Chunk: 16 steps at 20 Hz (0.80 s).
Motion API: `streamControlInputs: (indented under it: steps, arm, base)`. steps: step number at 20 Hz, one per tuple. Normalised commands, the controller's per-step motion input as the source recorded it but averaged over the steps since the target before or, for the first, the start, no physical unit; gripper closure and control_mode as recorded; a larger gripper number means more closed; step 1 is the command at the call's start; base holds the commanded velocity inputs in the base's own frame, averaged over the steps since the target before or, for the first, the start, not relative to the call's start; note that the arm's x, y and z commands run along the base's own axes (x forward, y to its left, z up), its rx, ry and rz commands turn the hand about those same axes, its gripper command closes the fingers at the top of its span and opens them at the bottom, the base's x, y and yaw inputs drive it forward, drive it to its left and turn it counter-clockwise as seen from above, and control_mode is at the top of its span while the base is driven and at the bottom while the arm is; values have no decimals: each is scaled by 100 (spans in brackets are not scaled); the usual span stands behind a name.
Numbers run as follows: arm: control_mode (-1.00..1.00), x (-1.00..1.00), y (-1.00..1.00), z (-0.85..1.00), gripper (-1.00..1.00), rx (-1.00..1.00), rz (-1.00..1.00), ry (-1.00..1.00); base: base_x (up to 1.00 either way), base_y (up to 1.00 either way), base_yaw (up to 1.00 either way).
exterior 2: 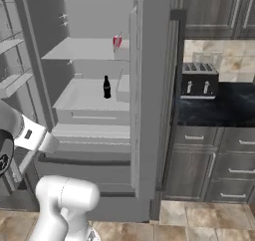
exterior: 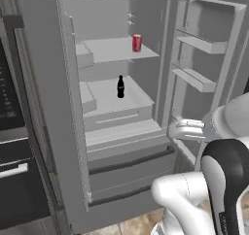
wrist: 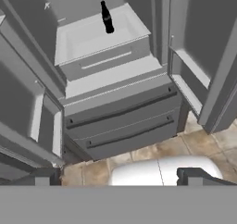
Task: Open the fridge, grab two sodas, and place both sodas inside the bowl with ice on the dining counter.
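The fridge [exterior: 121,146] stands with both upper doors open. The red can [exterior: 137,42] stands upright on the upper shelf [exterior: 109,49], near its right edge. The dark bottle [exterior: 120,87] stands upright on the shelf below. The end effector [wrist: 118,177] is in front of the fridge, above the floor, with its fingers wide apart and holding nothing, well apart from both drinks.

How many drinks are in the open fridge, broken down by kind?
Red can: 1, upright on the upper shelf
Dark bottle: 1, upright on the shelf below
Total: 2
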Motion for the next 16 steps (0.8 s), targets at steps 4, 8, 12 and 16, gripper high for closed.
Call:
streamControlInputs:
  steps: [4, 8, 12, 16]
  arm:
    - [100, 0, 0, 0, -100, 0, 0, 0]
    - [100, 0, 0, 0, -100, 0, 0, 0]
    - [100, 0, 0, 0, -100, 0, 0, 0]
    - [100, 0, 0, 0, -100, 0, 0, 0]
  base:
    - [58, 48, -18]
    - [61, 14, 0]
    - [60, 0, 15]
    - [49, 0, 13]
